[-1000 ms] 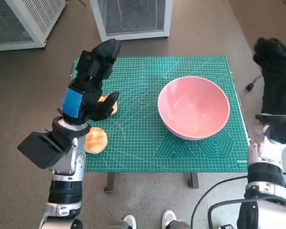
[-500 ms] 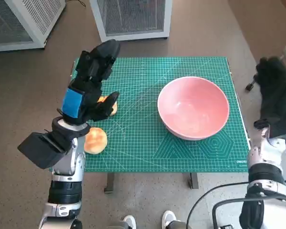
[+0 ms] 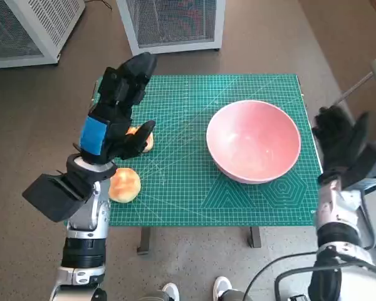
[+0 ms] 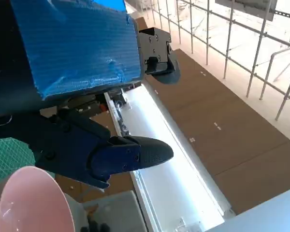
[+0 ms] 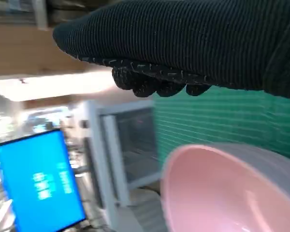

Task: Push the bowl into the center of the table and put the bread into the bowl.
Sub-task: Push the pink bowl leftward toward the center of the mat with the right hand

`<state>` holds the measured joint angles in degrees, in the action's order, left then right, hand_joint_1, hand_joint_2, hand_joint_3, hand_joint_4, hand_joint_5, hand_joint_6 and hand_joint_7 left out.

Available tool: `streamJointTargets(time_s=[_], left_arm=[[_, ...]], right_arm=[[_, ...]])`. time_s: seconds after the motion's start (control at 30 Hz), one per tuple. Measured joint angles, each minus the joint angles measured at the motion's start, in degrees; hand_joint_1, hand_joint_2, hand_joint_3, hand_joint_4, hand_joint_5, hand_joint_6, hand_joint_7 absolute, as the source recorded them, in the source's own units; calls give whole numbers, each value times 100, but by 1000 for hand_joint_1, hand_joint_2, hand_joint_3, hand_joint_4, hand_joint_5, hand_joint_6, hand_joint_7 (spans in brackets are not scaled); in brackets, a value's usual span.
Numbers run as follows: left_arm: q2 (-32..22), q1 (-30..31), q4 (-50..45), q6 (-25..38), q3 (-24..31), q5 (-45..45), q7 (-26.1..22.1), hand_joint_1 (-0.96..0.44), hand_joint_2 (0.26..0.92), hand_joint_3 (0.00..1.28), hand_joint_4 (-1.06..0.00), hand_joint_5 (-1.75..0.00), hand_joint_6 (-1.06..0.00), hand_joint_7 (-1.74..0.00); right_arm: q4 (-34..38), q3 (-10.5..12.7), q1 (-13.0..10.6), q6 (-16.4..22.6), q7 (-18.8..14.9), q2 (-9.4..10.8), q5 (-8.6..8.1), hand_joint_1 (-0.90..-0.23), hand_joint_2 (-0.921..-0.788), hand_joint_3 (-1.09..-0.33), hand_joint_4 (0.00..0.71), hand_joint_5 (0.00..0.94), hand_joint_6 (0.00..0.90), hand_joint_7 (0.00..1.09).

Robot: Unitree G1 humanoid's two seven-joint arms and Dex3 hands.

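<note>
Right hand (image 3: 338, 139) drops in beside the bench (image 3: 175, 213) now, fingers spread and holding nothing, just off the right edge and level with the pink bowl (image 3: 254, 141); a second ago it hung higher and further out. That puts it where a leftward shove on the bowl's wall looks possible, so the push seems about to begin. The bowl itself has not budged: it sits on the right half of the green mat (image 3: 194, 188), short of center. Left hand (image 3: 116, 116) hovers where it was, fingers apart and empty, above one bread roll (image 3: 141, 139), with a second roll (image 3: 125, 185) near the front left corner. Neither roll has shifted, and none is in the bowl yet.
</note>
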<state>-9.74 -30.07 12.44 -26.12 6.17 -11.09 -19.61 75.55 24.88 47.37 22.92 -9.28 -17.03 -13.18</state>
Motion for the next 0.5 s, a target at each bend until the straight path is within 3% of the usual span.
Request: streamJointTargets(time_s=[0.5], left_arm=[[-126,29,-10,2,35,-17,-50,-654,921,453,-196,-36,1,-587]], right_arm=[[3,113,60,-257,2,481,-5,-479,-921,-670,177,11,67,382]])
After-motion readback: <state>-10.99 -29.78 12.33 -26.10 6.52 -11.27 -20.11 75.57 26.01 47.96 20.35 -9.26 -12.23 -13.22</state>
